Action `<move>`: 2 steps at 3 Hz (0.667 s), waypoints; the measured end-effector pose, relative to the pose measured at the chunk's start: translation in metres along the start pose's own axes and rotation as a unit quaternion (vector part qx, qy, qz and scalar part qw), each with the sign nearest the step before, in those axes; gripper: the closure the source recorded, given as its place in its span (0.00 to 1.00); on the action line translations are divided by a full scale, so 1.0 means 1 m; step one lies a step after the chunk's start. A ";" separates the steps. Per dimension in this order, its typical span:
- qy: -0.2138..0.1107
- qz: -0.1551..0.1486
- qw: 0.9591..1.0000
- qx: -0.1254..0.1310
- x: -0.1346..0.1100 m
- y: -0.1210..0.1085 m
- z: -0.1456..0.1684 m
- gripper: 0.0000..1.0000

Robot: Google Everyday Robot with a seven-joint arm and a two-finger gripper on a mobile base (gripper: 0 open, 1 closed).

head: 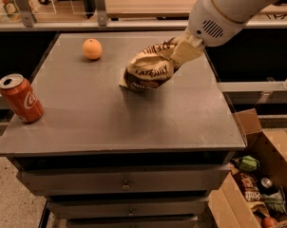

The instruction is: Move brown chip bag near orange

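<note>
The brown chip bag (150,68), tan and dark brown with white lettering, hangs crumpled from my gripper (180,55), its lower left corner near or just touching the grey table (105,118). My gripper is shut on the bag's upper right end, above the table's middle right. The orange (92,49) sits on the table at the back left, a short way left of the bag.
A red Coca-Cola can (21,99) stands at the table's left edge. An open cardboard box (257,184) with packets and cans sits on the floor at the lower right. A shelf rail runs behind the table.
</note>
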State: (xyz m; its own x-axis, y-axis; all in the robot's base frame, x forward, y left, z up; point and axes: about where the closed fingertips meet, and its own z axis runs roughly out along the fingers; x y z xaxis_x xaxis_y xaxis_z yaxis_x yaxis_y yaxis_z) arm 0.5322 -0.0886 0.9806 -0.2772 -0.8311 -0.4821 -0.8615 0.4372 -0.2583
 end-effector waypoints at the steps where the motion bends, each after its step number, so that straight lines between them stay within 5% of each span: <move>1: -0.033 -0.004 0.999 0.015 -0.022 -0.024 -0.019 1.00; 2: -0.058 -0.018 0.998 0.027 -0.051 -0.048 -0.035 1.00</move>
State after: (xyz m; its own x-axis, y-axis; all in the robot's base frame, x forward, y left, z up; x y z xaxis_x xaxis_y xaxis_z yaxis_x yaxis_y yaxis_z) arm 0.5728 -0.0791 1.0466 -0.1923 -0.8029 -0.5643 -0.8453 0.4276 -0.3203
